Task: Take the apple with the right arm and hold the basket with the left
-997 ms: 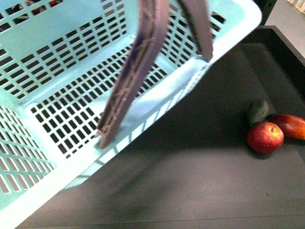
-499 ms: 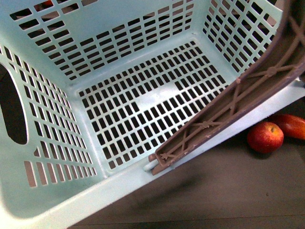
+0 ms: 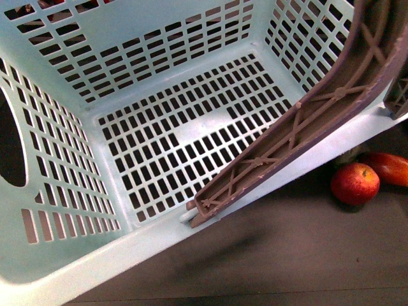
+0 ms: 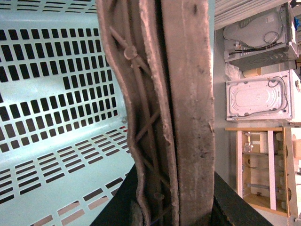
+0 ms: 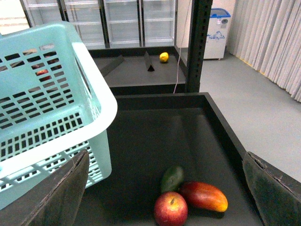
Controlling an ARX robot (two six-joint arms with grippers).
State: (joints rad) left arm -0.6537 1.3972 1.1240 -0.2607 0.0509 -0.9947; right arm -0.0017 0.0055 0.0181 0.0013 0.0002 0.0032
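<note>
While gripping brown ribbed handle (image 4: 188,94) of tilted light teal slotted plastic basket (image 3: 95,261) with left hand (image 4: 171,200), holds right hand (image 5: 167,155) spread wide, apart from round glossy red apple (image 3: 354,183) lying on dark surface (image 3: 287,255) near basket.

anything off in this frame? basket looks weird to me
Basket is tipped, not level: the front view looks straight into its slotted floor, with the brown handle slanting across the near rim. Apple sits clear of it on the dark tray. No damage or spills visible.
</note>
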